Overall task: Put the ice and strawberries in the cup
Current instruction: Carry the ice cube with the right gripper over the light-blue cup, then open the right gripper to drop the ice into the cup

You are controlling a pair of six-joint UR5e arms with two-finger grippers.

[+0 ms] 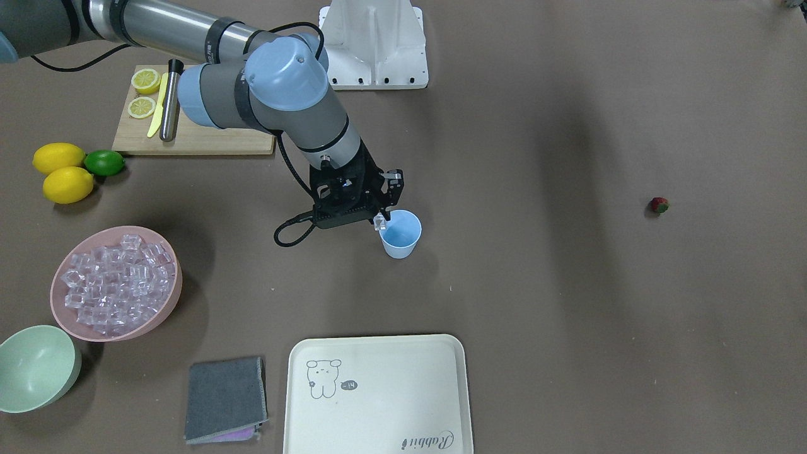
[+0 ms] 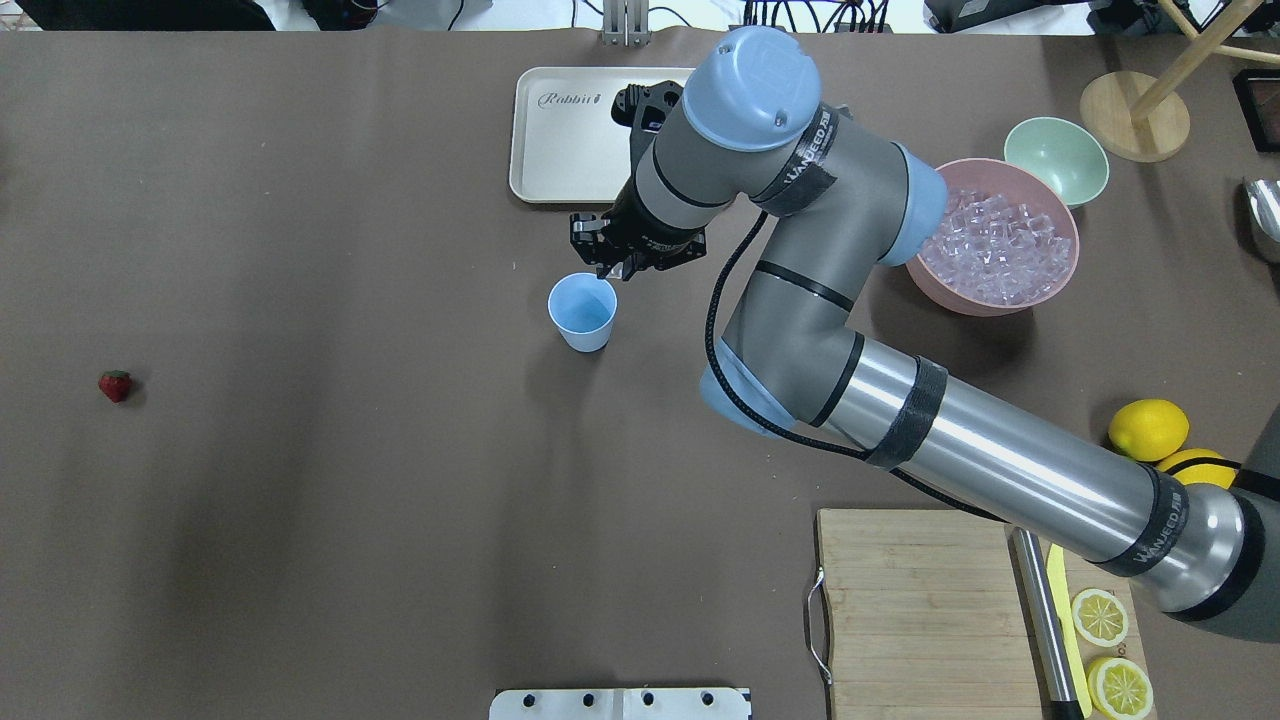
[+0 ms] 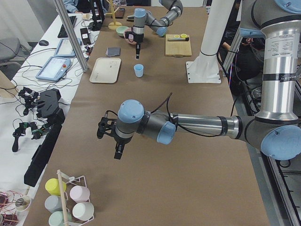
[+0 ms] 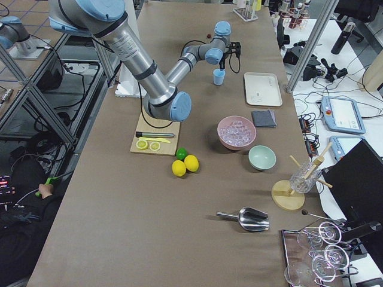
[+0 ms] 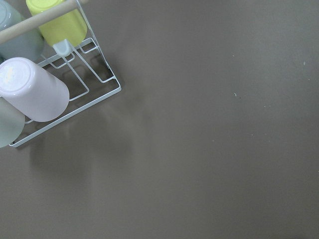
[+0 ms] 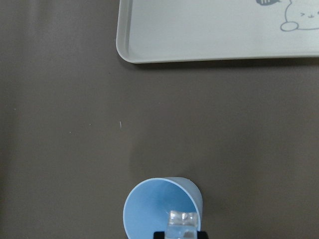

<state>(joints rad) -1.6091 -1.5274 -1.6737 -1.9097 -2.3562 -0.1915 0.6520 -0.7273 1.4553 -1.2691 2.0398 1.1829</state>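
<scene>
The light-blue cup (image 1: pixel 401 234) stands upright near the table's middle; it also shows in the overhead view (image 2: pixel 583 312) and the right wrist view (image 6: pixel 162 209). My right gripper (image 1: pixel 382 218) is shut on one clear ice cube (image 6: pixel 182 221) and holds it just over the cup's rim (image 2: pixel 617 271). More ice (image 1: pixel 116 284) fills the pink bowl (image 2: pixel 940 290). The strawberry (image 2: pixel 115 385) lies alone on the table, far from the cup (image 1: pixel 659 205). My left gripper (image 3: pixel 118 153) hangs over bare table far from the cup; I cannot tell whether it is open or shut.
A cream tray (image 1: pixel 378 397) lies just beyond the cup. A pale-green bowl (image 1: pixel 34 369), grey cloth (image 1: pixel 226 398), cutting board (image 1: pixel 195 135) with lemon slices, two lemons and a lime (image 1: pixel 104 162) sit on the right arm's side. A cup rack (image 5: pixel 60 84) stands below the left wrist.
</scene>
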